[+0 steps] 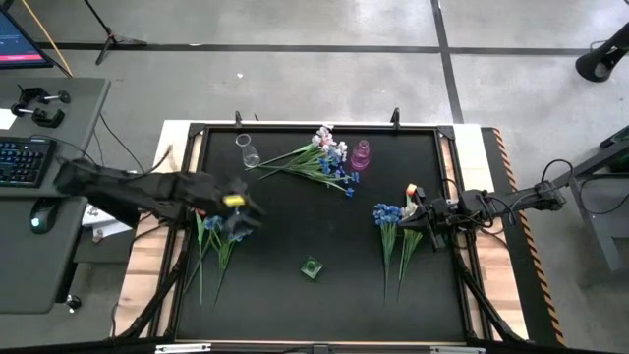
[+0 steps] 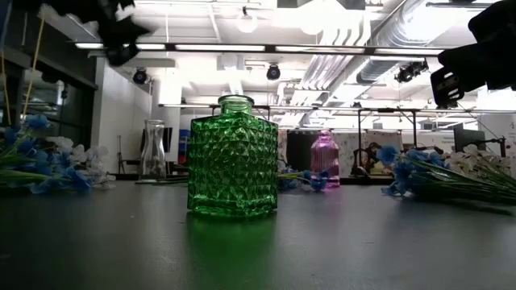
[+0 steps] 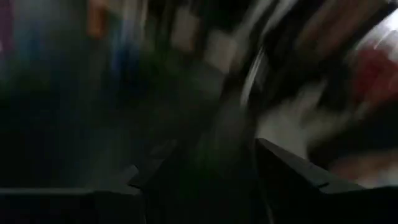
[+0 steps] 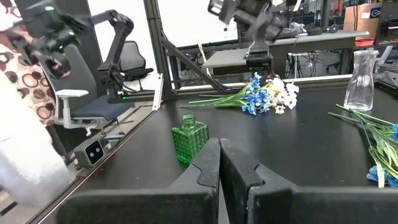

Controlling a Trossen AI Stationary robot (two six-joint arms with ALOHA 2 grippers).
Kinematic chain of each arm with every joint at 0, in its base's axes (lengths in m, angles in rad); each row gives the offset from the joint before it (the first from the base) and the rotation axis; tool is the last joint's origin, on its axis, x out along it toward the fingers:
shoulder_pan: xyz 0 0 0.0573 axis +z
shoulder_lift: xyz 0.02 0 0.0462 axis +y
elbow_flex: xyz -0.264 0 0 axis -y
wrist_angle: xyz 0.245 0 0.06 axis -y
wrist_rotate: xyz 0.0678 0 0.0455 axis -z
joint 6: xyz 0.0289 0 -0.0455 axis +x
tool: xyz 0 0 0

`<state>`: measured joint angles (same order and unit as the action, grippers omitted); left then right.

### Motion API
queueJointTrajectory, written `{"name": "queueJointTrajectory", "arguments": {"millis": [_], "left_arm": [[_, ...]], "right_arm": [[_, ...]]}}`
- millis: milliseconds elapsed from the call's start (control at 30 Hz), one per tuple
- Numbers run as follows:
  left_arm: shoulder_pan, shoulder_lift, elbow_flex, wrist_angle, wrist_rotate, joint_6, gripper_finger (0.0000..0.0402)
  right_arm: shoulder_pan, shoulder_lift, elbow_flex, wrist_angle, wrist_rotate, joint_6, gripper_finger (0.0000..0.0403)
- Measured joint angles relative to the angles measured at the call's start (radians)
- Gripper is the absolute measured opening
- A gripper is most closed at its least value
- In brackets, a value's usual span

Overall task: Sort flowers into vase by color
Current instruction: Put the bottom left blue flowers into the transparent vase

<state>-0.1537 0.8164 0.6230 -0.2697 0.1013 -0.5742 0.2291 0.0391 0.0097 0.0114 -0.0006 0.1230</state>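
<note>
Three bunches of flowers lie flat on the black table: blue and white ones at the left (image 1: 216, 234), blue, white and pink ones at the far middle (image 1: 319, 157), and blue ones with an orange tulip at the right (image 1: 395, 218). A green glass vase (image 1: 312, 267) stands near the front middle, a clear vase (image 1: 248, 152) and a pink vase (image 1: 361, 154) at the far side. My left gripper (image 1: 246, 204) hangs above the left bunch, its fingers apart and empty in the blurred left wrist view (image 3: 199, 180). My right gripper (image 4: 219, 163) is shut and empty beside the right bunch.
The table has a raised dark frame (image 1: 193, 197) along its edges. Open black table lies between the green vase and the far bunch. A desk with a keyboard (image 1: 22, 160) stands left of the table, and a chair (image 4: 87, 99) shows beyond it.
</note>
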Motion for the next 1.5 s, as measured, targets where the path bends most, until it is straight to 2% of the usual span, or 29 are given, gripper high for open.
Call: {"name": "queueJointTrajectory", "arguments": {"millis": [100,200,367,567,733,833,1067,1300,1500], "left_arm": [[-0.1,0.112,0.131,-0.356,-0.087,-0.153,0.02],[-0.196,0.172,0.163,-0.535,-0.163,-0.392,0.02],[-0.359,0.223,0.142,-0.569,-0.156,-0.799,0.02],[-0.519,0.279,0.142,-0.594,-0.098,-1.026,0.02],[-0.6,0.325,0.142,-0.612,-0.127,-1.038,0.02],[-0.612,0.377,0.142,-0.622,-0.155,-1.133,0.02],[-0.613,0.534,0.142,-0.624,-0.003,-1.208,0.02],[-0.585,0.661,0.142,-0.609,-0.019,-1.228,0.02],[-0.551,0.69,0.142,-0.587,-0.045,-1.229,0.02]], "right_arm": [[0.0,0.0,0.0,0.0,0.0,0.0,0.0],[0.0,0.0,0.0,0.0,0.0,0.0,0.0],[0.0,0.0,0.0,0.0,0.0,0.0,0.0],[0.0,0.0,0.0,0.0,0.0,0.0,0.0],[0.0,0.0,0.0,0.0,0.0,0.0,0.0],[0.0,0.0,0.0,0.0,0.0,0.0,0.0],[0.0,0.0,0.0,0.0,0.0,0.0,0.0],[0.0,0.0,0.0,0.0,0.0,0.0,0.0],[0.0,0.0,0.0,0.0,0.0,0.0,0.0]]}}
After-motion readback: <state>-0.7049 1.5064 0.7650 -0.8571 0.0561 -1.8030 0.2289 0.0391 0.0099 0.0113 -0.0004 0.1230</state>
